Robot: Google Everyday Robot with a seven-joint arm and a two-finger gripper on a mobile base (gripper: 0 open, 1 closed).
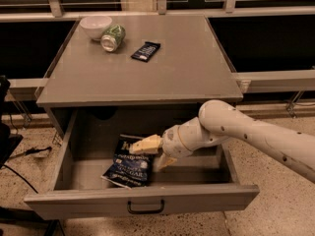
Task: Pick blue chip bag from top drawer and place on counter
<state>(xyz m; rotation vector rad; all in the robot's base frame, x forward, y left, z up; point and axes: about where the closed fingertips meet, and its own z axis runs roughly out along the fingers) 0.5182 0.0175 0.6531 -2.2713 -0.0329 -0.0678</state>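
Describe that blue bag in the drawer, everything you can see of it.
The bag is dark navy, crinkly and shiny like foil, with white lettering. It lies flat on the floor of the open drawer, left of centre, slightly skewed. The gripper, open, straddles its upper right edge; contact is unclear.
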